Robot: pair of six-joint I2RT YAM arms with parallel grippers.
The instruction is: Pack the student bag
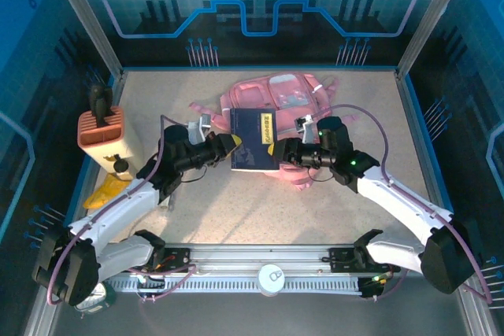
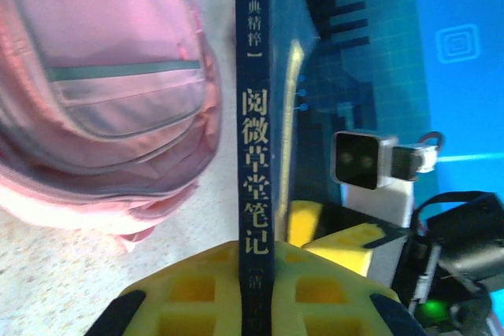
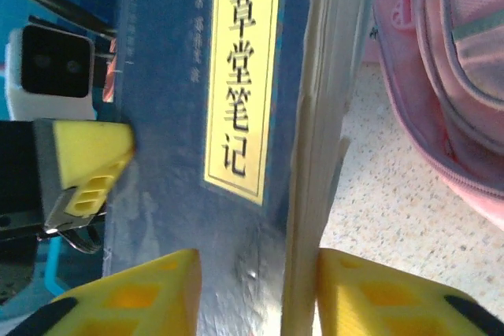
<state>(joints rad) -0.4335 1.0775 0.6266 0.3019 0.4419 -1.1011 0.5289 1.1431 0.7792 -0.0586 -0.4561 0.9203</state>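
The student bag (image 1: 276, 94) is a pink backpack lying at the back middle of the table, also seen as the bag (image 2: 102, 76) and the bag (image 3: 453, 53). In front of it a dark blue book (image 1: 253, 141) is held up off the table between both arms. My left gripper (image 1: 228, 145) is shut on the book's spine (image 2: 256, 116), its yellow fingers (image 2: 197, 289) pressed on both sides. My right gripper (image 1: 277, 149) stands open around the opposite edge of the book (image 3: 173, 76); one finger (image 3: 370, 289) touches the pages and the other is clear of the cover.
An orange ribbed box (image 1: 100, 133) with a black tool on top stands at the left edge. A yellow object (image 1: 106, 192) lies below it. Aluminium posts and blue walls enclose the table. Bare tabletop (image 1: 260, 210) lies in front of the book.
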